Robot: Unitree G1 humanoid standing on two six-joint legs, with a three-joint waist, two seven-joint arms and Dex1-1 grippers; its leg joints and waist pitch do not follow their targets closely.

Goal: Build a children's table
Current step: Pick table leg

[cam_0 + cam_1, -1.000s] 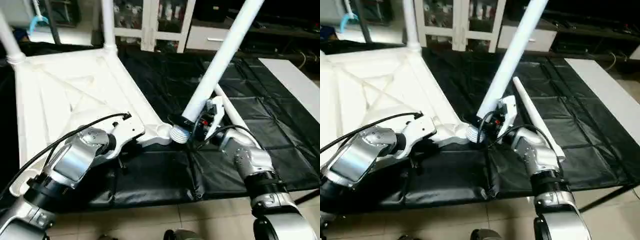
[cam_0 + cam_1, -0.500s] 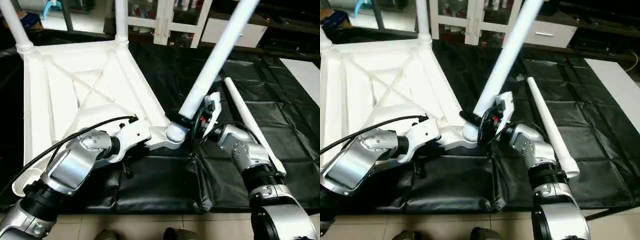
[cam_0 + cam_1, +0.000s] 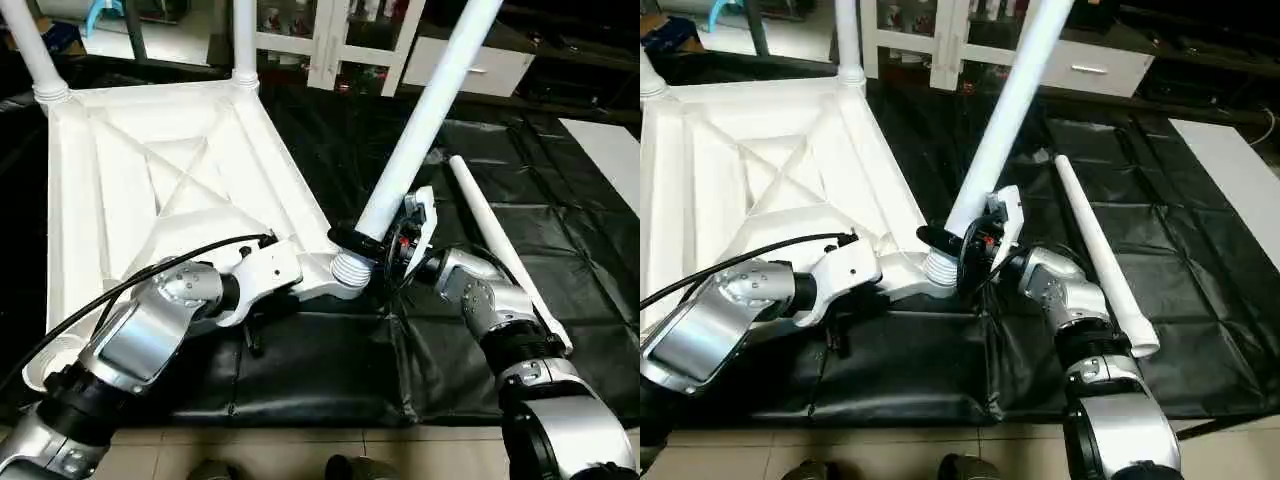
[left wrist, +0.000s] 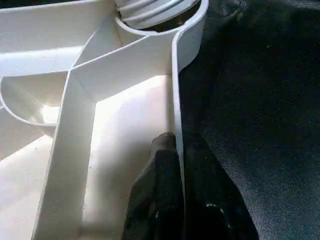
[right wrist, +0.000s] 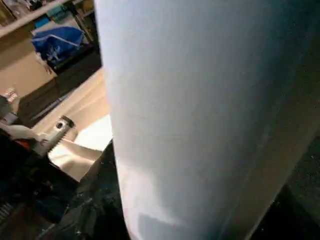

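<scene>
Gripping tabletop [image 3: 150,170] rim, left end effector [image 4: 176,150]; right end effector [image 3: 375,245] (seemingly) clasps leg [image 3: 420,125].

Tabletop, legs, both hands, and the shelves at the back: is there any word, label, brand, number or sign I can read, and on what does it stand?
None can be read.
Tabletop: bare white ribs, no marking.
Leg held by the right hand, and loose leg on the black cover: plain white.
Left hand, pinching the tabletop's rim: plain black.
Items on the back shelves: too small to read.
</scene>
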